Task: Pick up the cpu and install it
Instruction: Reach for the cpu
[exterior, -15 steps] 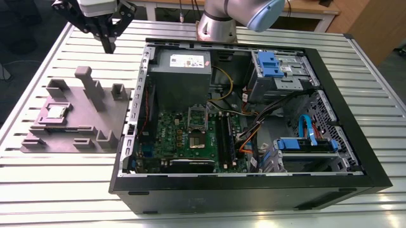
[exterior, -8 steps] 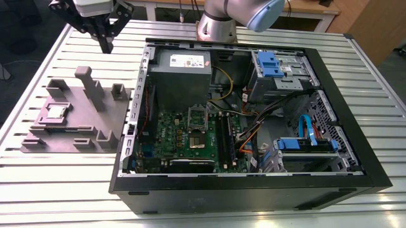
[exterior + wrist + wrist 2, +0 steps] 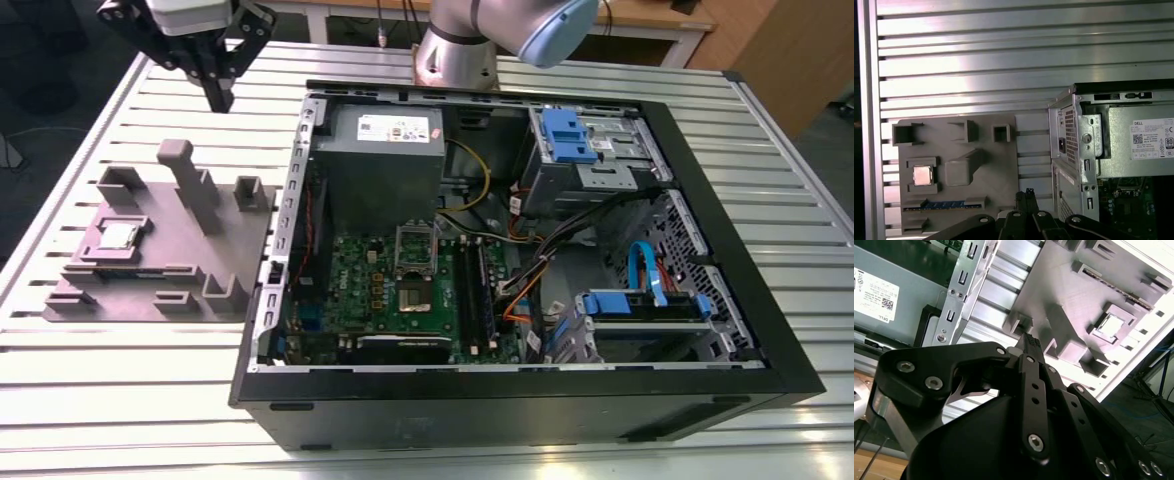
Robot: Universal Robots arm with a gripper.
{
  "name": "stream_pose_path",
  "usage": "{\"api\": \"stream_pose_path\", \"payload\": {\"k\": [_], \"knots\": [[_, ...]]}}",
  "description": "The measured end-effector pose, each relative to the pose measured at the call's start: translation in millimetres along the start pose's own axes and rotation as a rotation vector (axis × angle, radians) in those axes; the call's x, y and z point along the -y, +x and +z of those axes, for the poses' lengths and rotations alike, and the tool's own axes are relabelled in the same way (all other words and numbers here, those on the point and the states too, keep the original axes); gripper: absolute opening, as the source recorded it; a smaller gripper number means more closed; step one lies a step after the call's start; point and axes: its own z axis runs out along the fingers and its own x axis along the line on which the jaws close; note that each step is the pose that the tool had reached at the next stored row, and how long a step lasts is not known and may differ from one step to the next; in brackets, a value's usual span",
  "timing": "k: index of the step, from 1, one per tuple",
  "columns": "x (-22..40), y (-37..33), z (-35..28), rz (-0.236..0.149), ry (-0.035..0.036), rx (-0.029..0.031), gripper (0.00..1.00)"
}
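At the far left, the gripper (image 3: 1030, 342) has its 2 fingers pressed together on nothing. It hangs over the slatted table (image 3: 134, 400), between the grey holder (image 3: 180, 262) and the computer case (image 3: 534, 400). The cpu (image 3: 120, 236) lies flat in a square pocket of that holder, well apart from the fingertips, below them and toward the exterior view's left. Being square, it offers no long axis. We can make out the inside of the motherboard socket (image 3: 416, 262).
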Motion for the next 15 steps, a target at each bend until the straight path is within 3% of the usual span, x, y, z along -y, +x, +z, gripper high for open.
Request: {"api": "stream_pose_path", "payload": {"k": [15], "knots": [[0.6,7.1,1.6,0.000,0.0002,-0.0027,0.10]]}}
